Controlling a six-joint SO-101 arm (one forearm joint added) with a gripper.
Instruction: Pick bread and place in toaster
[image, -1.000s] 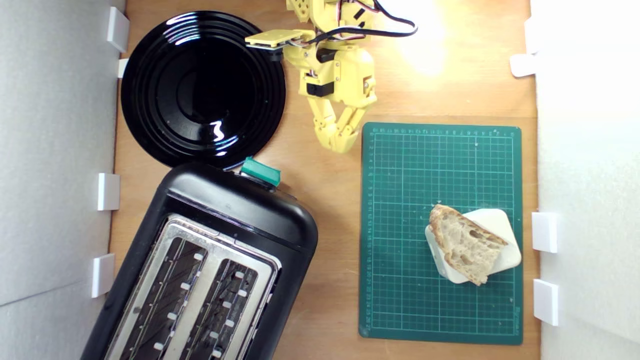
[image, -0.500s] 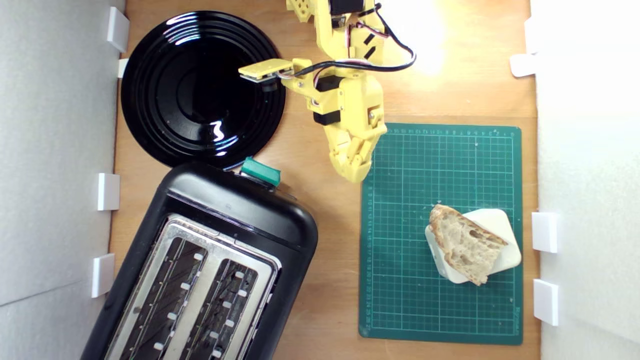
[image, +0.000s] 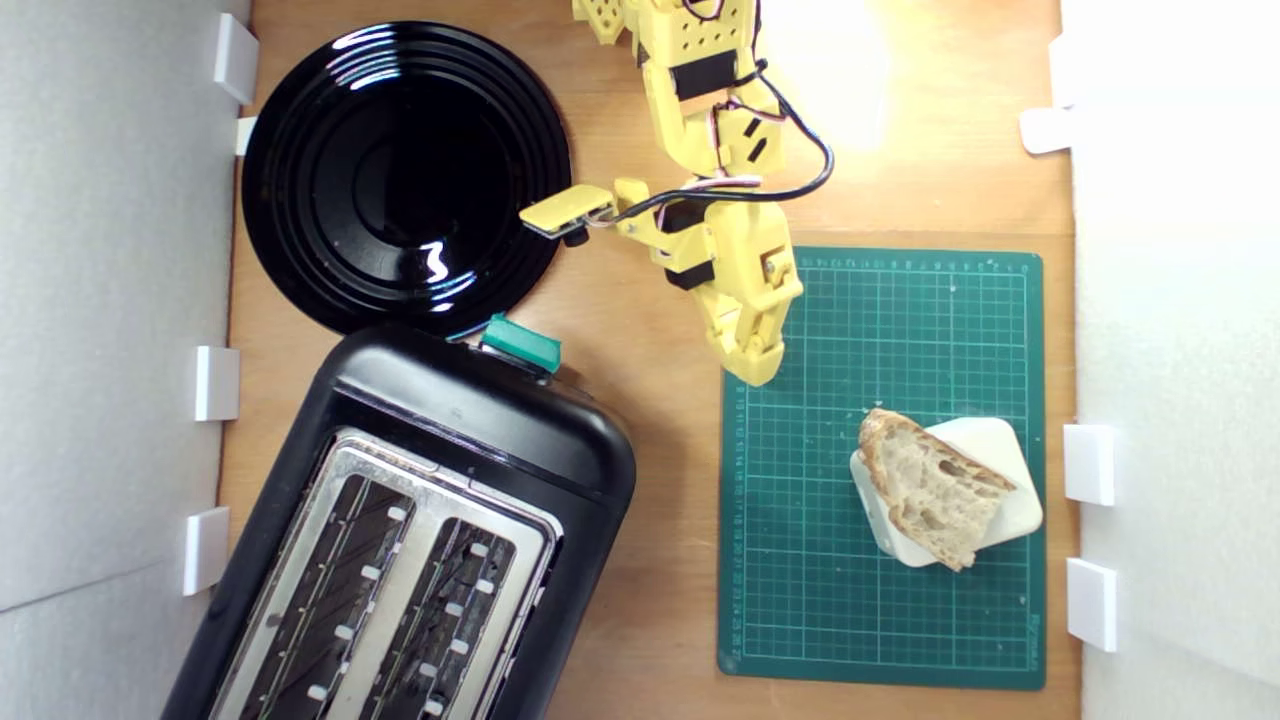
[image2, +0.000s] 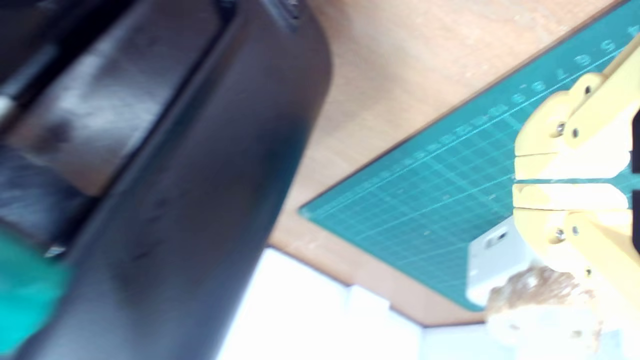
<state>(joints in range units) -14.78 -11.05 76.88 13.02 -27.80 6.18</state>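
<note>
The bread (image: 930, 487), a tan holey wedge with a brown crust, lies atop a white rounded box (image: 1003, 455) on the green cutting mat (image: 880, 320). The wrist view shows the bread (image2: 540, 295) blurred beyond the fingers. My yellow gripper (image: 756, 370) hovers over the mat's corner nearest the toaster lever, well short of the bread, its fingers pressed together with nothing between them. Up close, the gripper (image2: 517, 181) shows only a thin seam. The black toaster (image: 470, 420), with a silver top and two slots, fills the exterior view's lower left, its teal lever (image: 520, 343) toward the plate.
A glossy black plate (image: 400, 170) sits at the exterior view's upper left, touching the toaster's end. White walls with small white brackets (image: 1090, 463) border both sides of the wooden table (image: 660, 560). A bare strip of wood separates toaster and mat.
The arm has reached out, carrying the gripper from beside the plate to the mat's corner, closer to the bread. Its fingers stayed together. Bread, box and toaster have not moved.
</note>
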